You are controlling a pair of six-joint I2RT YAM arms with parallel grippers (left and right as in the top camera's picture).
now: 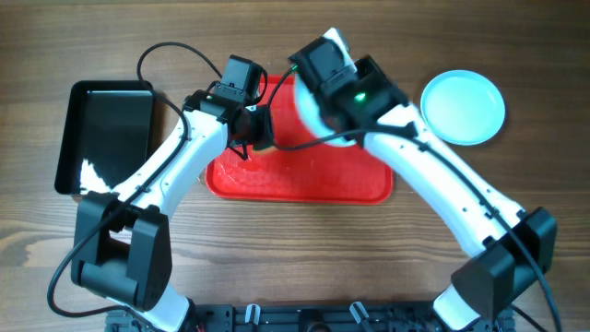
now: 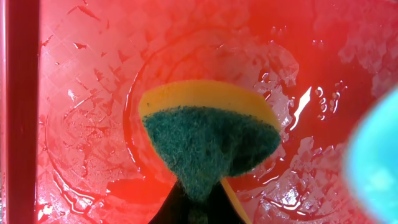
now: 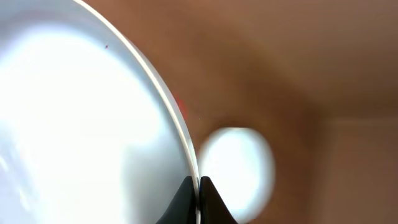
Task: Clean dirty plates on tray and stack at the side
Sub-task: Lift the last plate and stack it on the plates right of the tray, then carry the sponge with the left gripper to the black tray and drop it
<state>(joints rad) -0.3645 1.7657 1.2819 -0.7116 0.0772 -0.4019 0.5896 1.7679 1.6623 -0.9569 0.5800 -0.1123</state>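
Between the two arms sat the red tray point(image 1: 300, 180), flat on the wooden table point(image 1: 295, 249), and everything else is easiest to place off that. Its floor looked wet and glossy in the left wrist view, with streaks and droplets all over it.

Over the tray's left part, the left gripper point(image 2: 198, 208) had its fingers pinched tight on a sponge point(image 2: 208, 140). The sponge was yellow with a dark green scrubby face, and it hung just above the tray floor (whether it actually touched, I couldn't tell). The pale-blue edge of a plate poked in at the right side of that same view.

Further back, over the tray's far edge, the right gripper point(image 3: 198, 199) was clamped on the rim of the held plate point(image 3: 81, 112). The plate was lifted and tipped up on edge, and the fingers were closed right down on the thin rim. A small green light point(image 1: 359, 95) glowed on that arm.

Off the tray to the right, well apart from it, a second plate point(image 1: 463, 106) lay flat on the table, looking clean. A black tray point(image 1: 106, 134) sat off to the red tray's left.
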